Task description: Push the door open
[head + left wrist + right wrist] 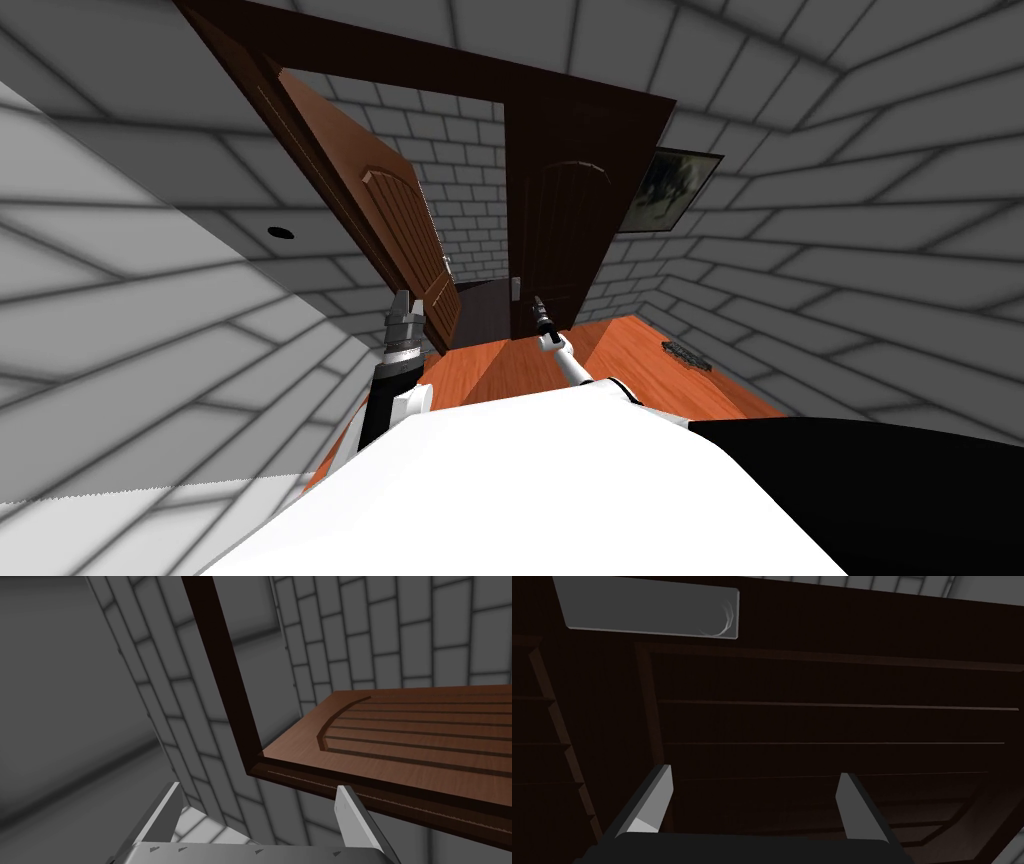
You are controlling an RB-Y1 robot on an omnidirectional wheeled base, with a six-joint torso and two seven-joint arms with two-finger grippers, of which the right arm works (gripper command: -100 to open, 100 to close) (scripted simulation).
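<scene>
A double door stands in a dark frame (420,55). Its left brown leaf (385,215) is swung partly open, and a grey brick wall shows through the gap. The right leaf (560,230) is dark and in shadow, with a pale handle plate (516,290) at its inner edge. My left gripper (403,305) is open, just before the brown leaf's lower edge. In the left wrist view its fingers (350,813) stand apart beside that leaf (400,736) and the frame (220,666). My right gripper (540,312) is open (754,791), close to the dark leaf (832,721) below its grey plate (647,608).
Grey brick walls close in on both sides. The floor (650,365) is orange wood, with a small dark grille (686,355) lying on it to the right. A framed picture (668,190) hangs right of the door. A dark round spot (280,232) marks the left wall.
</scene>
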